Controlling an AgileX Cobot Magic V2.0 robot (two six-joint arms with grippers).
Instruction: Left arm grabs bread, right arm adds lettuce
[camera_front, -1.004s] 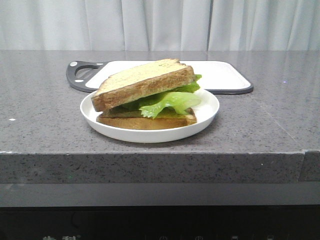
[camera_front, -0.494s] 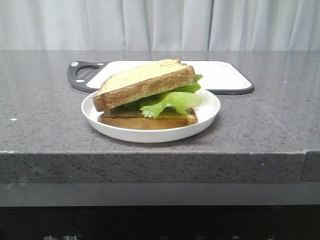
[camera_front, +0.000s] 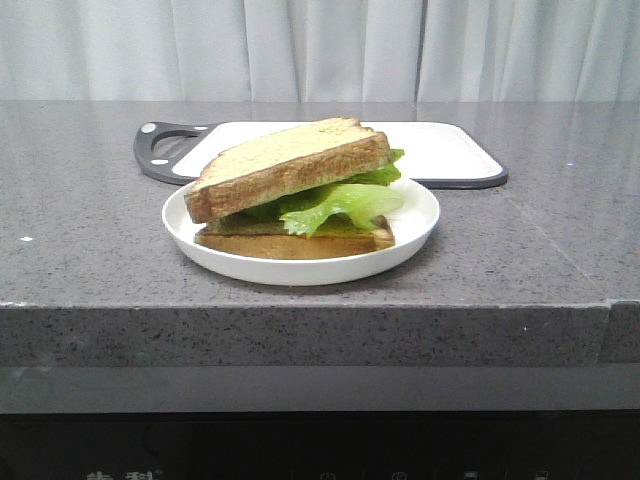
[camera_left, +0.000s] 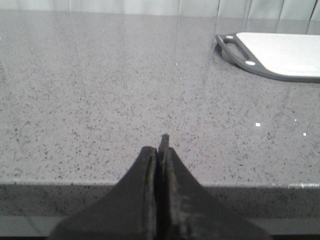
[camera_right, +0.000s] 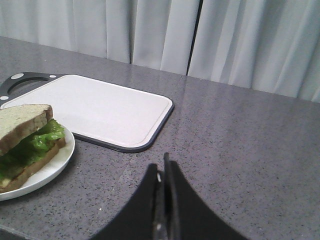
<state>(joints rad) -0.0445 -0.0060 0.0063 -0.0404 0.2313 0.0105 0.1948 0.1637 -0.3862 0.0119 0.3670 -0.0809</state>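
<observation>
Front view shows a finished-looking sandwich in the middle of the frame: the bread (camera_front: 285, 165), thick with a dark crust, sits tilted on top of the lettuce (camera_front: 345, 200), which sits on a bottom slice (camera_front: 300, 243), all on a white plate (camera_front: 415, 215). Behind it, a white cutting board (camera_front: 440, 150) with a dark rim lies bare on the grey countertop (camera_front: 90, 240).

Neither arm shows up in that view. Left wrist view has the left gripper (camera_left: 159, 150) clenched with nothing in it, over bare counter at lower center. Right gripper (camera_right: 162, 170) is pinched closed too, empty, sandwich off at the left edge.

So I'd say the task's basically done (lettuce in, bread on top), nothing obvious left.
</observation>
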